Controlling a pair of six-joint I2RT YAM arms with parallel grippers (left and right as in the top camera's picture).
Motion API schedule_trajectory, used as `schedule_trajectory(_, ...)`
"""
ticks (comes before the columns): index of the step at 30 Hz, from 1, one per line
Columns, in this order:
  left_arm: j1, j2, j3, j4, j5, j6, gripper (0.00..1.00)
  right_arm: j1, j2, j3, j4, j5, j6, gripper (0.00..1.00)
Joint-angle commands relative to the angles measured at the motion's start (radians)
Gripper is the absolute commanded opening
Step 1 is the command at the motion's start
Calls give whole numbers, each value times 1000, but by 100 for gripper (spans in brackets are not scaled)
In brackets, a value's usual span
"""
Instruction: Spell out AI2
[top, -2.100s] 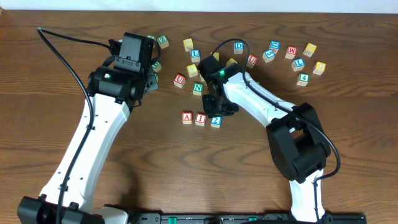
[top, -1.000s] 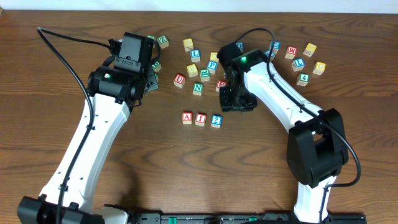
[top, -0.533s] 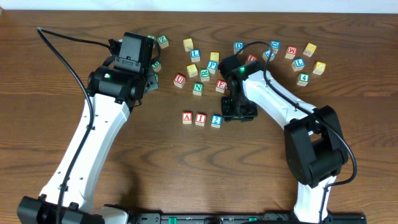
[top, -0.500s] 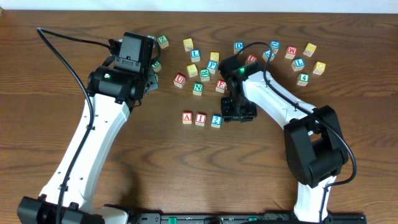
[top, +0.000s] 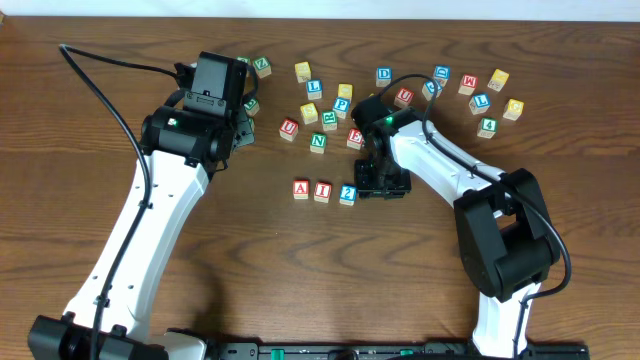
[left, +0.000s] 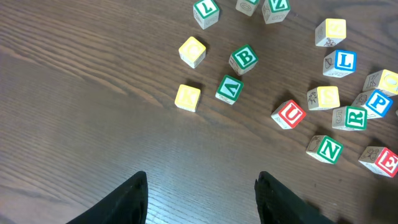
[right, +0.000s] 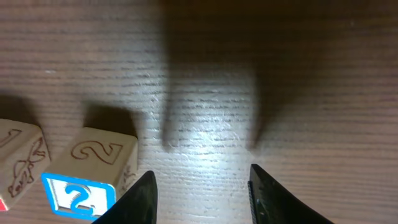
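Hovering my spread, empty right hand (top: 383, 184) just right of the 2 block (top: 347, 194), I judge AI2 spelled; next, push the 2 block left toward the I.

The left arm (top: 150, 230) and right arm (top: 440, 165) have smooth white shells on their long links and bulky matte-black joint housings (top: 495, 245). A small green light (top: 387, 121) glows near each wrist. Thin black cables (top: 110, 66) loop off them. The left hand (left: 200, 199) and right hand (right: 202, 196) have plain black, tapering fingers (left: 124, 202).
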Motion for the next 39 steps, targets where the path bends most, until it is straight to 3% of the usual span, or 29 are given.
schedule_trajectory(1,6,-8,-4,1,-16,5,55,9,6,-4,6,-11,18,43)
schedule_trajectory(39,6,-8,-6,4,-16,1,55,41,7,-8,1,-87,37,44)
